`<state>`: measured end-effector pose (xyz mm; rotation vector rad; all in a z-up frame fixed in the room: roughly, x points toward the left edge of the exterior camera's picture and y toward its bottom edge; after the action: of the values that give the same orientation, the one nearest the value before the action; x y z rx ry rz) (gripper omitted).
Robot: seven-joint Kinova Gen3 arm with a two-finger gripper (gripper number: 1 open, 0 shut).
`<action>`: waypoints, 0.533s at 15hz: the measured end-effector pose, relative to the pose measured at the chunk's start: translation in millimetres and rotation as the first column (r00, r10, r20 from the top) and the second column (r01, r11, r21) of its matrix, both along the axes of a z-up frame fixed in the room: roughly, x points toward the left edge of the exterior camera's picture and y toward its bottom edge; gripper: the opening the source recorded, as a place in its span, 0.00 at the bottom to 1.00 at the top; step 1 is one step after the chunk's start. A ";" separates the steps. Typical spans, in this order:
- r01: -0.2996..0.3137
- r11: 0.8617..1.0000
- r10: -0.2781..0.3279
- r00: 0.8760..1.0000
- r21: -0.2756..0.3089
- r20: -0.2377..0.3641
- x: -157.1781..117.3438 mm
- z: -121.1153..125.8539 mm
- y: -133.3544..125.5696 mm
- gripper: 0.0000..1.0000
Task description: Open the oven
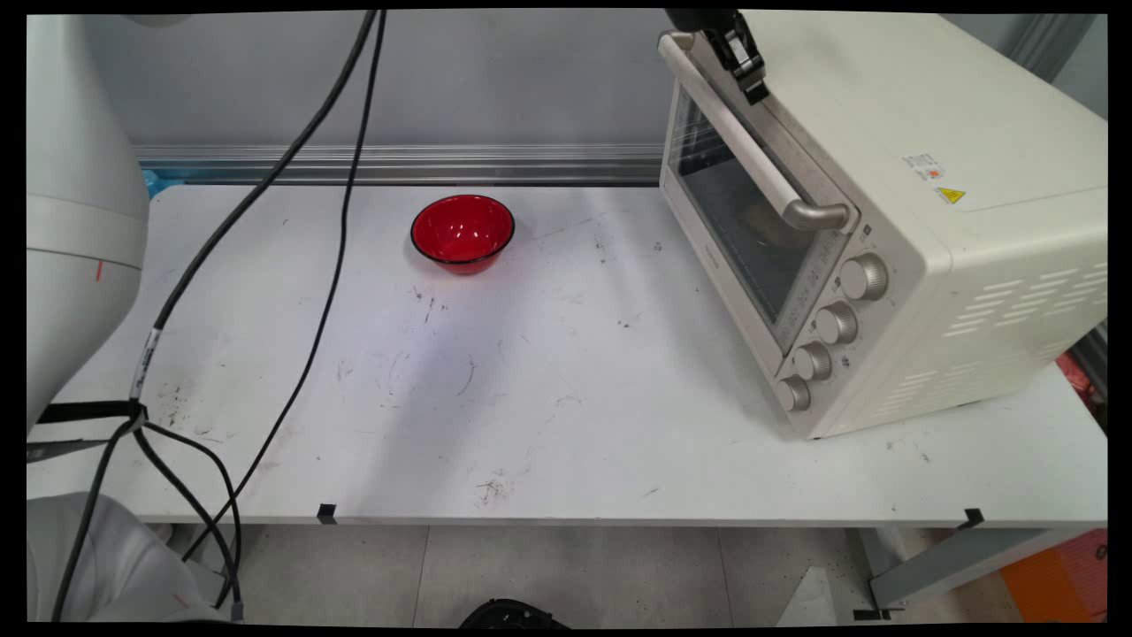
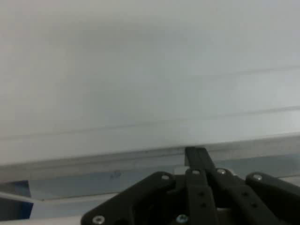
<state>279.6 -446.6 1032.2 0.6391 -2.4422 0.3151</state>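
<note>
On table: one oven (image 1: 884,221) | one red bowl (image 1: 462,232) | four knobs (image 1: 863,277)

Robot lab or test bench, not a home kitchen. Scuffed white table (image 1: 566,416) with black tape marks on its front edge, bare grey wall (image 1: 495,80) with an aluminium rail (image 1: 398,164) behind it, loose black cables (image 1: 336,239) hanging over the top. Kitchen props staged on it: toaster oven (image 1: 884,221), red bowl (image 1: 462,232). Tiled floor (image 1: 566,575) below.
</note>
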 end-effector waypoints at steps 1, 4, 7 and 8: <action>-0.006 1.000 0.006 1.000 0.003 -0.001 -0.5 -2.8 -0.9 0.00; -0.023 1.000 0.023 1.000 0.014 -0.001 7.3 -10.3 -7.8 0.00; -0.030 0.999 0.030 1.000 0.026 0.001 4.1 -17.0 -6.8 0.00; -0.034 0.999 0.034 0.999 0.030 0.002 4.3 -19.1 -6.8 0.00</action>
<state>284.0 -453.4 1013.1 0.6946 -2.4436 0.2930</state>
